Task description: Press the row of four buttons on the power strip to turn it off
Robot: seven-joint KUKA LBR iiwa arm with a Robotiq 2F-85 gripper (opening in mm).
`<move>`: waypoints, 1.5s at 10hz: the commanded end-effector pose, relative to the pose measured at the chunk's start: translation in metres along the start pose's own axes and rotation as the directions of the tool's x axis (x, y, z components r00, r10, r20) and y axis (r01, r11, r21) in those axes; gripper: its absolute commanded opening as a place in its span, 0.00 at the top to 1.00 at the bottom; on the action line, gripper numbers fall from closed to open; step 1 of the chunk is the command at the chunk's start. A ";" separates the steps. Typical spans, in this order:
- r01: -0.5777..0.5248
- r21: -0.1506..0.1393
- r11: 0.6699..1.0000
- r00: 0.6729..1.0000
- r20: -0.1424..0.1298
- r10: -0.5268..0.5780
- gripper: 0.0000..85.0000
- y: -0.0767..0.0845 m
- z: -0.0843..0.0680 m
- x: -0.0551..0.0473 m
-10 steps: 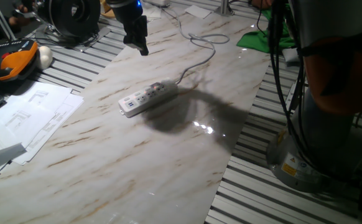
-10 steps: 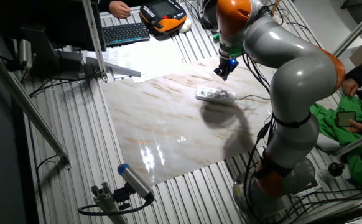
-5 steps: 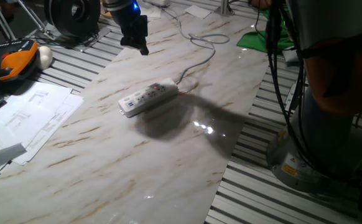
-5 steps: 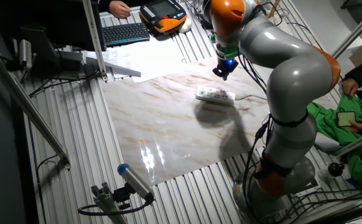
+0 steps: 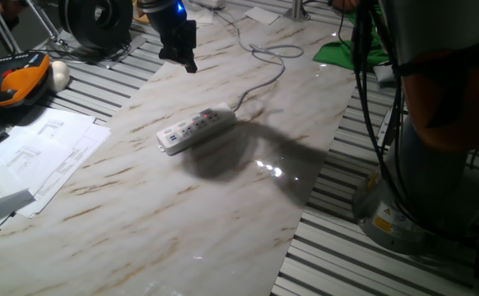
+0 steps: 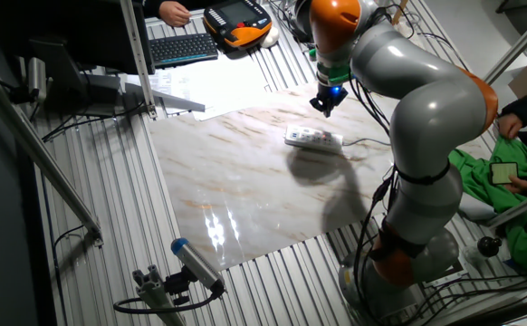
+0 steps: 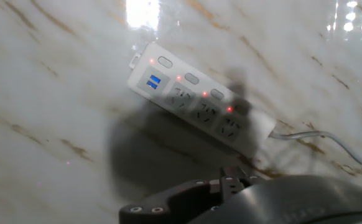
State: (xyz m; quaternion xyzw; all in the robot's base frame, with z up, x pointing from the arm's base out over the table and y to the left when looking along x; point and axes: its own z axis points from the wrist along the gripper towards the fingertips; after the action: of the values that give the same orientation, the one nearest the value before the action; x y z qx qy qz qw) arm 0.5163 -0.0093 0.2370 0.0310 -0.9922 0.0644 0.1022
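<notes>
The white power strip [image 5: 195,129] lies flat on the marble tabletop [image 5: 165,222], its pale cable [image 5: 264,78] running off toward the far side. In the hand view the power strip [image 7: 199,99] sits at centre, and the row of buttons [image 7: 191,78] runs along its upper edge with small red lights glowing beside them. The button nearest the cable lies in shadow. My gripper [image 5: 189,64] hangs in the air beyond the strip's far side, clear of it, and also shows as the gripper [image 6: 321,110] just above the power strip [image 6: 313,138]. No view shows the gap between the fingertips.
Papers [image 5: 42,156] and an orange teach pendant [image 5: 13,82] lie left of the marble top. A keyboard [image 6: 182,45] is farther back. A green cloth [image 5: 346,51] and the arm's base [image 5: 420,205] are to the right. The slab rests on a slatted metal bench [image 5: 371,263].
The gripper has turned slightly but held its place, and its shadow beside the strip looks the same. The power strip has not moved.
</notes>
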 end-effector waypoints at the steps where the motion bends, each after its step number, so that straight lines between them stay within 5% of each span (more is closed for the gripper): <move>1: 0.002 0.010 1.000 1.000 0.004 -0.002 1.00 0.000 0.000 0.000; 2: 0.022 0.037 0.999 0.999 0.039 -0.023 1.00 -0.005 0.007 -0.007; 3: 0.032 0.020 0.999 0.996 0.078 -0.033 1.00 -0.011 0.015 -0.014; 4: 0.045 0.033 0.998 0.995 0.088 -0.047 1.00 -0.017 0.024 -0.021; 6: 0.086 0.042 0.995 0.993 0.078 -0.089 1.00 -0.025 0.041 -0.034; 9: 0.083 -0.023 0.996 0.992 0.095 -0.080 1.00 -0.031 0.066 -0.035; 10: 0.078 0.025 0.997 0.991 0.105 -0.080 1.00 -0.029 0.072 -0.035; 13: 0.117 -0.023 0.993 0.988 0.109 -0.114 1.00 -0.037 0.100 -0.043; 15: 0.121 -0.028 0.992 0.986 0.122 -0.117 1.00 -0.044 0.111 -0.041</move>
State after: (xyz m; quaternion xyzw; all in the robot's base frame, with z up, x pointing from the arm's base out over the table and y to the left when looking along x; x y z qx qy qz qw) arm 0.5377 -0.0670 0.1250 0.0940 -0.9938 0.0393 0.0453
